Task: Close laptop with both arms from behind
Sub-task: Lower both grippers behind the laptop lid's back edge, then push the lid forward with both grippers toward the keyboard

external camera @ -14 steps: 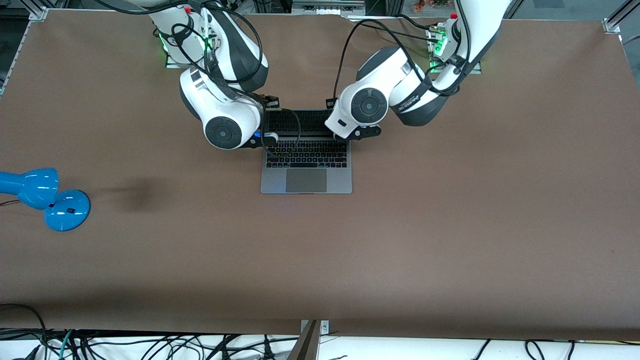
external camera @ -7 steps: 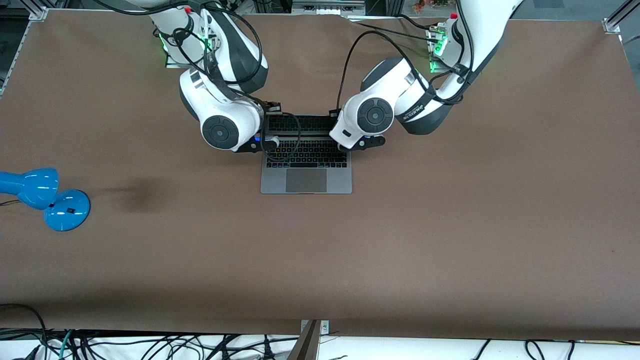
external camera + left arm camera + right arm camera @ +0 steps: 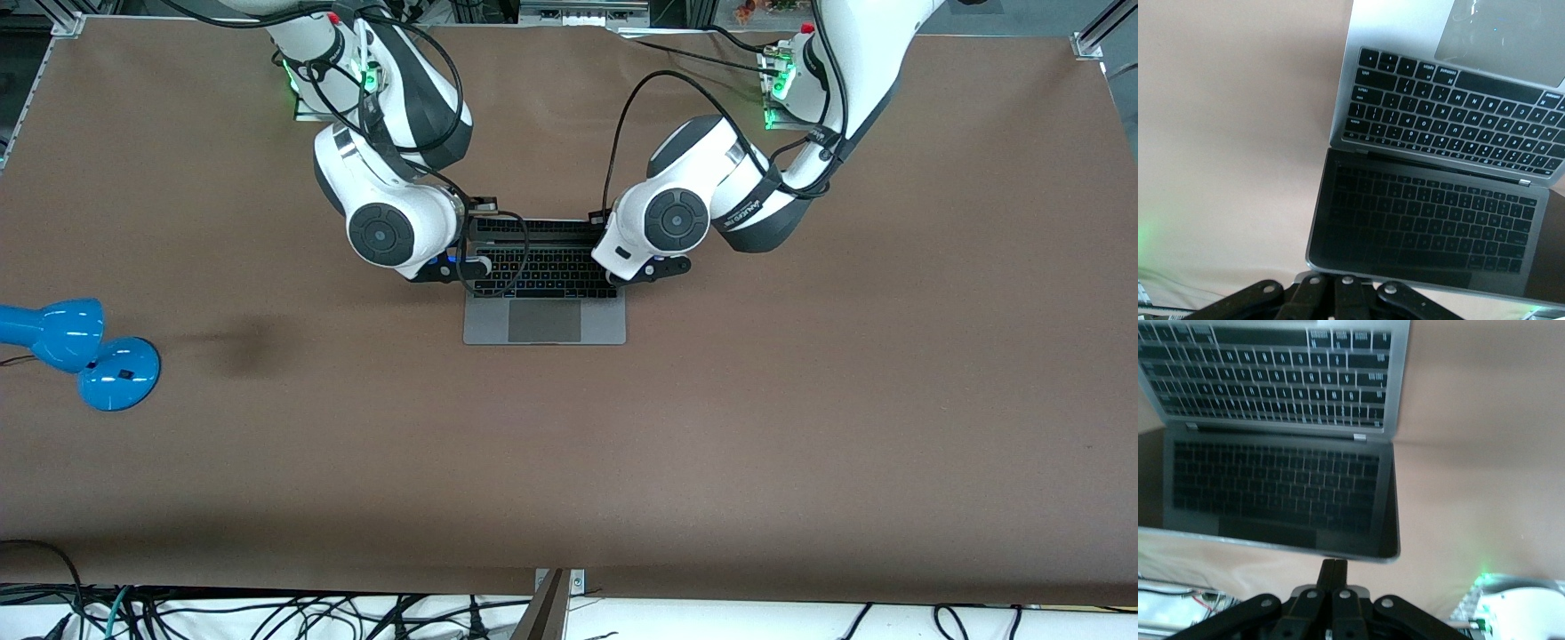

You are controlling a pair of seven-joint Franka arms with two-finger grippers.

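Note:
The space-grey laptop (image 3: 544, 322) lies at the table's middle, its base flat and its lid tilted forward over the keyboard. My right gripper (image 3: 483, 207) sits against the lid's top edge at the corner toward the right arm's end. My left gripper (image 3: 598, 216) sits at the other top corner. In the right wrist view the shut fingers (image 3: 1333, 572) touch the lid's edge, with the dark screen (image 3: 1278, 493) and keyboard (image 3: 1271, 380) past them. In the left wrist view my left gripper (image 3: 1328, 283) is shut, its tips hidden by the screen (image 3: 1425, 227).
A blue desk lamp (image 3: 80, 351) stands near the right arm's end of the table, nearer the front camera than the laptop. A dark patch (image 3: 244, 342) marks the brown table between lamp and laptop. Cables hang along the table's near edge.
Both grippers have moved toward the front camera against the lid's top edge. The lid has tilted further down over the keyboard, so less of the screen shows.

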